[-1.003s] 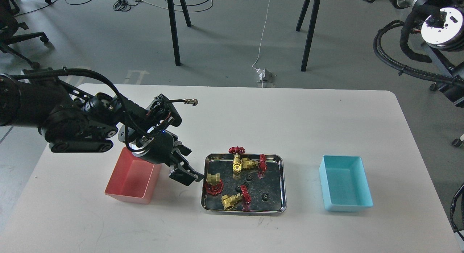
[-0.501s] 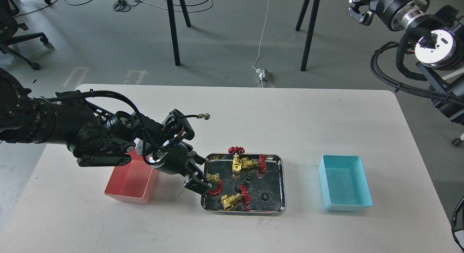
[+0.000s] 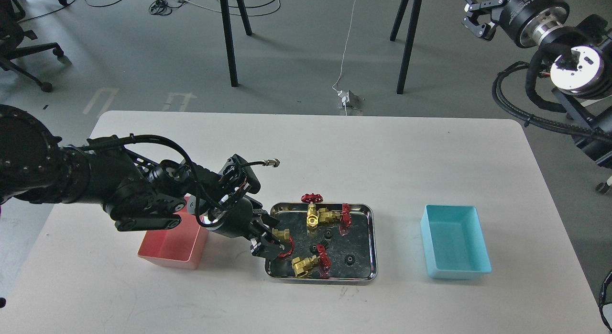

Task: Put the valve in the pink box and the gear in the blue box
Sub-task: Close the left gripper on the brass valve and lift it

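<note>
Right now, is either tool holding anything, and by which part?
The left tool is at the leftmost valve in the steel tray, by its brass body; a closed grip cannot be told. The right tool, raised, holds nothing.

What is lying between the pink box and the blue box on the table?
In the head view, the steel tray with valves and gears lies between the pink box and the blue box. The left gripper reaches over the tray's left edge.
</note>
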You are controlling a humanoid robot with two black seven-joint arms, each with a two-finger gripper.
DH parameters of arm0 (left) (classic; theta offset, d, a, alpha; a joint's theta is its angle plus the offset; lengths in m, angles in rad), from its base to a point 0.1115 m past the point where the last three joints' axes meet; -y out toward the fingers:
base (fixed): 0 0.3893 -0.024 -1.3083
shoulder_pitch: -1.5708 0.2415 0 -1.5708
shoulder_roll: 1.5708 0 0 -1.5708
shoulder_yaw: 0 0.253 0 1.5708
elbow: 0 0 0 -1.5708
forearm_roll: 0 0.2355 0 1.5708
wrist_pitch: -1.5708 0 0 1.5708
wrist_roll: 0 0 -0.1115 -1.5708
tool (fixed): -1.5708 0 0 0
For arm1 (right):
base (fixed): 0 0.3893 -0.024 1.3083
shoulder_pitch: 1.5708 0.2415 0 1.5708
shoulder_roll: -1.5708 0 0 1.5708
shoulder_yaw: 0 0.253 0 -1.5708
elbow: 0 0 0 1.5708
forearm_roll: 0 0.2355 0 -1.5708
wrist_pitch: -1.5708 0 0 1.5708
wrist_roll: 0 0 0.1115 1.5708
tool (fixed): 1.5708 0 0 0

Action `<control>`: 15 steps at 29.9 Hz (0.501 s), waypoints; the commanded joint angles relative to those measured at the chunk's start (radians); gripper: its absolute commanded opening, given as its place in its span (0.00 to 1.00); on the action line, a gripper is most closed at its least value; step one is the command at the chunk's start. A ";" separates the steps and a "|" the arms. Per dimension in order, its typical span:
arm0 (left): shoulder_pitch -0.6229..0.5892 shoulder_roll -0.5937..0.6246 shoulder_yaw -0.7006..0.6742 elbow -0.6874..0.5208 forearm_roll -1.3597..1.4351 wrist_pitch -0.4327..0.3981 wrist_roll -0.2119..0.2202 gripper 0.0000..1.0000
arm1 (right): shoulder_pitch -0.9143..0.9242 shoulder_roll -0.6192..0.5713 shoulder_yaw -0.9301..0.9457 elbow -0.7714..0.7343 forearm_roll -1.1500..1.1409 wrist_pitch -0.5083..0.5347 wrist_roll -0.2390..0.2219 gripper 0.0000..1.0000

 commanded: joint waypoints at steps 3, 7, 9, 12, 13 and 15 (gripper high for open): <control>0.005 -0.002 0.000 0.000 0.001 0.006 0.000 0.65 | -0.012 0.000 0.000 0.000 0.000 0.000 0.001 1.00; 0.007 0.000 0.000 0.008 0.044 0.024 0.000 0.54 | -0.015 0.000 0.000 0.000 0.000 0.000 0.001 1.00; 0.018 0.000 0.000 0.018 0.047 0.040 0.000 0.51 | -0.015 0.000 0.000 0.000 0.000 0.000 -0.001 1.00; 0.030 -0.002 0.000 0.034 0.050 0.050 0.000 0.46 | -0.015 0.000 -0.001 0.000 0.000 0.000 0.001 1.00; 0.032 0.000 -0.001 0.035 0.050 0.056 0.000 0.45 | -0.015 0.000 -0.001 0.000 0.000 0.000 0.001 1.00; 0.032 0.000 0.000 0.037 0.050 0.063 0.000 0.41 | -0.015 0.000 -0.001 -0.002 0.000 -0.002 0.001 1.00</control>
